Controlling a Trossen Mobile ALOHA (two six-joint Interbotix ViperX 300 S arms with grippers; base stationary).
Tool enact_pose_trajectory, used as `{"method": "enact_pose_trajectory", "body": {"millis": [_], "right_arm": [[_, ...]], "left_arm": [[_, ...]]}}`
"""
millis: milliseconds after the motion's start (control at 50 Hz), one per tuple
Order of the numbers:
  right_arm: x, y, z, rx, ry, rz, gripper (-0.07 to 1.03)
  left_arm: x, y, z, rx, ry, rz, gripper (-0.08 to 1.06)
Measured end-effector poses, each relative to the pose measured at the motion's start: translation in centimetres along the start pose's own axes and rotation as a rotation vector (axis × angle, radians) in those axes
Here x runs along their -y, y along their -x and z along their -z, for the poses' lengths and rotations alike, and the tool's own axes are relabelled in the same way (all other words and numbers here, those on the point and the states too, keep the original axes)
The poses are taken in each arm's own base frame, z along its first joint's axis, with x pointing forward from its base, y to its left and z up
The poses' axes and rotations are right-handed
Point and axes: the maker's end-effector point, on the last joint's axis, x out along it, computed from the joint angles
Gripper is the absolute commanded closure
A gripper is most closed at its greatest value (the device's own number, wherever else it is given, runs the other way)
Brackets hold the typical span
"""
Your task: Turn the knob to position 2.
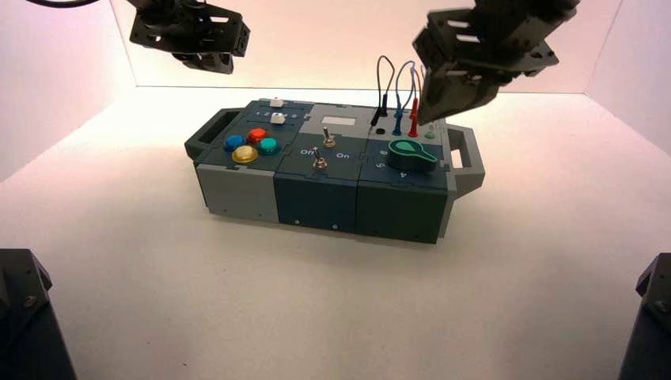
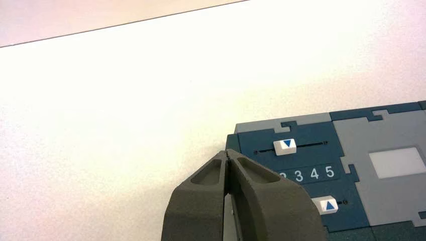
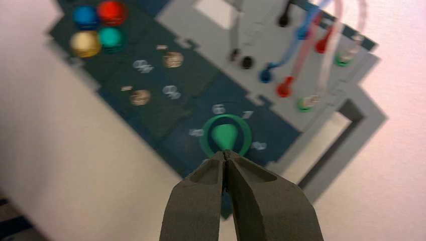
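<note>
Right gripper (image 3: 225, 153) closed on nothing, over the box's right part, by the dark green knob (image 1: 411, 156). Judged step: open, straddle the pointer squarely, twist gently to 2, no downward push. Wires (image 1: 414, 103) stand close behind; front edge side looks roomier. Left gripper (image 2: 226, 153) idle, closed, beyond box's left end.

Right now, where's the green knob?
In the high view, the green knob sits on the box's right front section, right of the metal toggle switches.
</note>
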Motion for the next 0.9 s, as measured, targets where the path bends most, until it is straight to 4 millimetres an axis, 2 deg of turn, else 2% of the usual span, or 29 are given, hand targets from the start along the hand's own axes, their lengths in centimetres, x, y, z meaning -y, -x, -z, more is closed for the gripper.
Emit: {"method": "enact_pose_trajectory", "body": {"millis": [100,400,700,900], "right_arm": [[-0.8,0.7,0.3,0.014,-0.013,-0.029,0.99],[-0.8,1.8,2.2,0.024,-0.060,-0.048,0.99],[-0.6,1.1,3.3,-0.021,-0.076,-0.042,0.99],[-0.4,-0.1,4.4,-0.082,-0.084,-0.028,0.99]], "left_arm": [[0.0,0.0,0.0,-0.001,0.000,0.001,1.00],[0.0,0.0,0.1,-0.009,0.000,0.002,1.00],[0.0,-0.2,0.4,-0.020,0.001,0.002,1.00],[0.0,-0.2,0.6,-0.023,0.001,0.002,1.01]]}}
